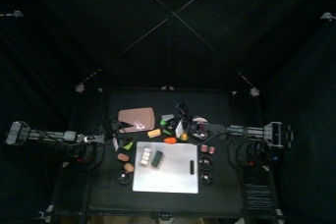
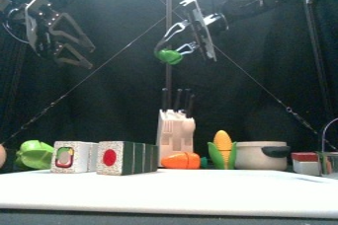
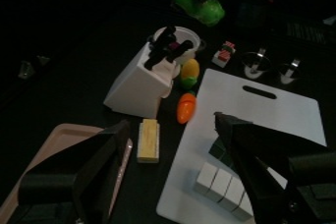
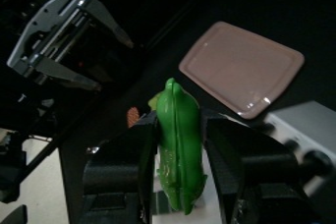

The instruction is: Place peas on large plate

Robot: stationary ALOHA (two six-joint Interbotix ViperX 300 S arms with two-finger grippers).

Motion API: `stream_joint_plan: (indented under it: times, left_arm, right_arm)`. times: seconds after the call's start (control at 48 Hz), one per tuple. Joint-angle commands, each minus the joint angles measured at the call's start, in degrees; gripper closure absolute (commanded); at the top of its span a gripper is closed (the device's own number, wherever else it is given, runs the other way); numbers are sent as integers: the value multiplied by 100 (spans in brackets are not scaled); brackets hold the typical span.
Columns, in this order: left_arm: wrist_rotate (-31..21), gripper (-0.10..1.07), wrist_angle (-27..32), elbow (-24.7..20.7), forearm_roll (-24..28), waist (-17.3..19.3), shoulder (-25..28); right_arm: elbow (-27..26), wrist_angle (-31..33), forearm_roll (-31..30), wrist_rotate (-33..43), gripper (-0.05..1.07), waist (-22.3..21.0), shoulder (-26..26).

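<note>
The peas (image 2: 169, 55) are a bright green pod, held high above the table in my right gripper (image 2: 188, 43), which is shut on it. In the right wrist view the pod (image 4: 178, 140) stands between the jaws of the right gripper (image 4: 178, 164), and the brownish-pink large plate (image 4: 243, 66) lies below and beyond it. The plate (image 1: 136, 119) sits at the table's back left. My left gripper (image 2: 50, 30) hangs raised at the left, open and empty. From the left wrist, the left gripper (image 3: 168, 144) is over the plate's edge (image 3: 46, 154).
A white board (image 1: 171, 167) lies at the table's front middle. A knife block (image 2: 175, 130), corn (image 2: 222, 150), a carrot (image 2: 183, 160), a grey pot (image 2: 262, 155), cut food blocks (image 2: 99, 157) and a green vegetable (image 2: 36, 154) stand along the table.
</note>
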Motion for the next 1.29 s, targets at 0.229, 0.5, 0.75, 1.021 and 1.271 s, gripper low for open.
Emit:
stream_joint_plan:
  times: [0.229,0.5,0.75,1.021,1.271]
  left_arm:
    - [44,-3,193,255,-211,18,-633]
    - [70,-3,220,396,-466,114,-861]
    - [246,-3,185,396,-598,123,-861]
    - [360,-3,185,378,-721,132,-861]
    - [360,-3,185,387,-721,132,-861]
  right_arm:
    - [-1881,158,-176,-79,51,-141,1450]
    - [-3278,1679,-870,-70,51,-167,2531]
    - [-4008,2654,-976,-79,51,-141,3146]
    - [-4421,2997,-932,-18,50,-123,3700]
    - [-4658,3278,-932,-26,50,-123,4043]
